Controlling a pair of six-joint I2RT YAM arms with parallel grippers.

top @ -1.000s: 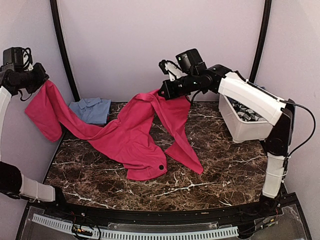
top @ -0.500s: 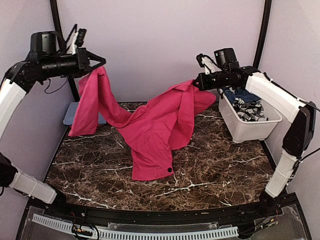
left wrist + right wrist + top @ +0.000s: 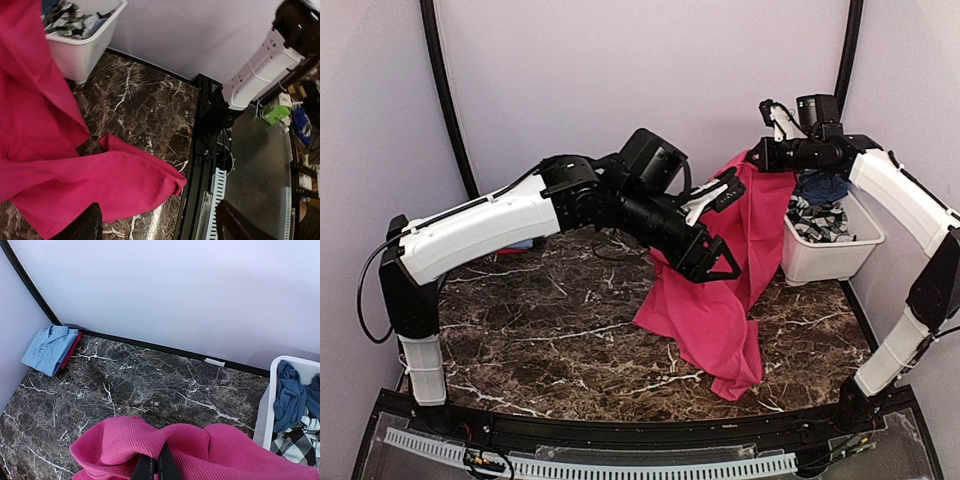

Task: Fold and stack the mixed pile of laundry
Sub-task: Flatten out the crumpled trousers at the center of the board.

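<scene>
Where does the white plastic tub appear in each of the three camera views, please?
Top external: white tub at the right edge, mid-height.
Left wrist: top left corner.
Right wrist: lower right edge.
Shared landmark: the magenta garment beside it in every view.

Tub (image 3: 265,415) cropped at right edge, its blue garment (image 3: 289,395) too

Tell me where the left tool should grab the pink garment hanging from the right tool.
Probably the loose bottom flap, approached from the left, low over the table. The pink garment hangs from the right tool, shut on its top, so that trailing flap is its free, exposed end.
</scene>
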